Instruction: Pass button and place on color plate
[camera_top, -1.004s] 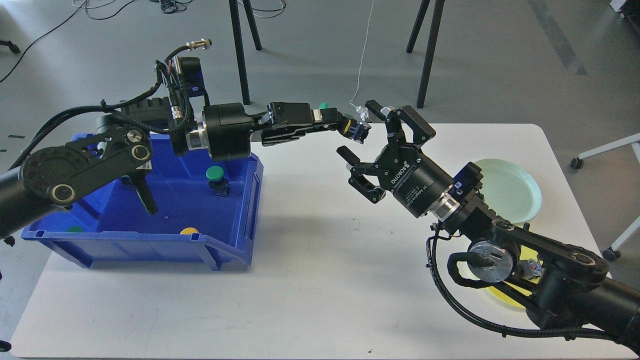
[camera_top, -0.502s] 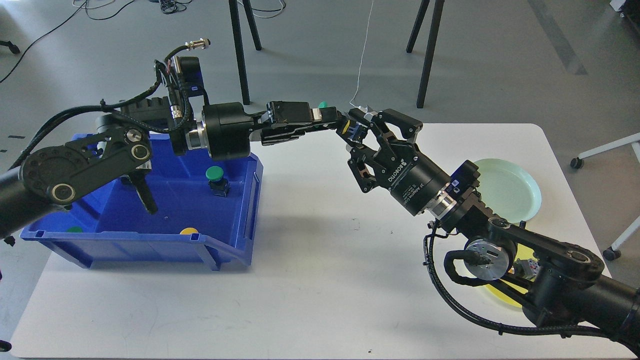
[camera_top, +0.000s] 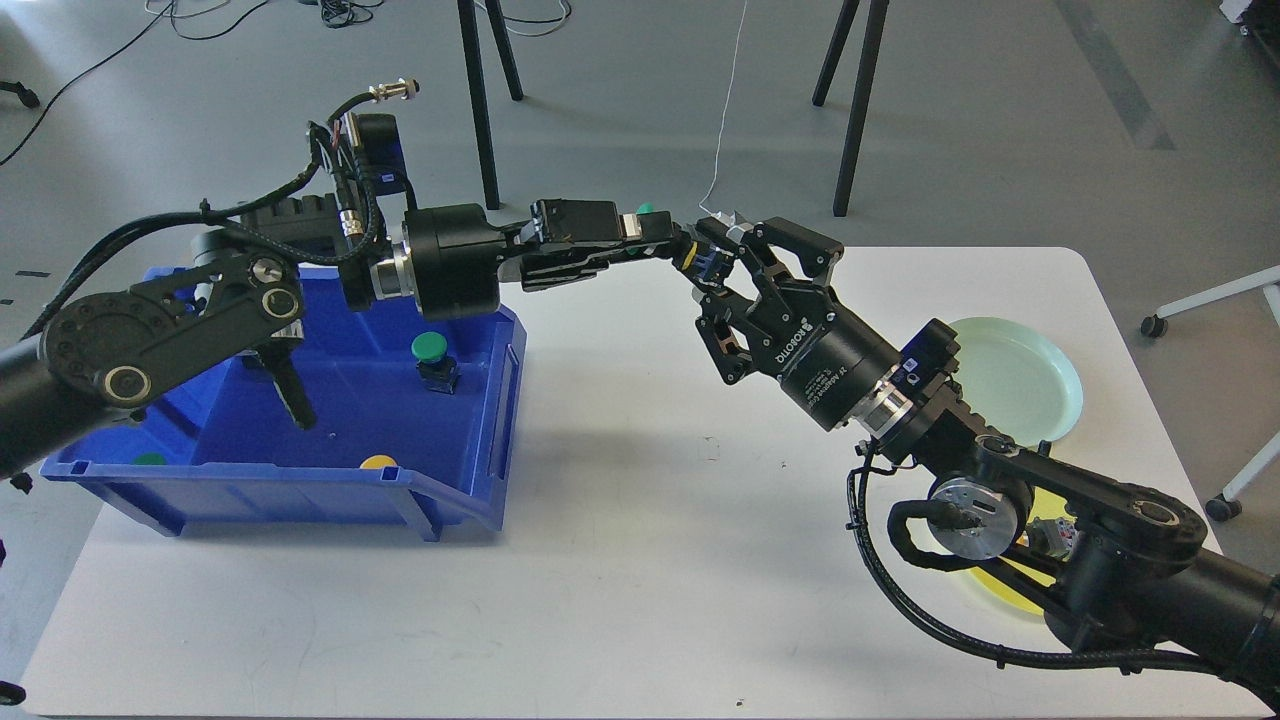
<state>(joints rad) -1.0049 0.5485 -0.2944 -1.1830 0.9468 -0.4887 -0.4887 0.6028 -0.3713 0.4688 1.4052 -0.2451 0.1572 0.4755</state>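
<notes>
Nearest me, the yellow plate (camera_top: 1000, 590) sits at the counter's right front edge, mostly hidden under my right arm, with the pale green plate (camera_top: 1030, 385) a little further back on the same side. Mid-counter, above the bare white counter (camera_top: 640, 560), my right tool (camera_top: 728, 290) has its fingers drawn narrow around the button (camera_top: 708, 262), which I judge it now grips. The button (camera_top: 690, 258) lies directly between the 2 tools, its long axis roughly in line with my left tool, which reaches in from the left and seems narrowly closed on the button's other end; it is too dark there to be certain. The coming move turns on this: the left must let go and back away leftward along that axis before the right can carry the button right and toward me to a plate. Which plate matches I cannot tell, since the cap colour is hidden. On the left stands the blue bin (camera_top: 480, 440), holding a green button (camera_top: 430, 348) and 2 others. Beyond the counter are grey floor, black stand legs (camera_top: 480, 100) and loose cables.
</notes>
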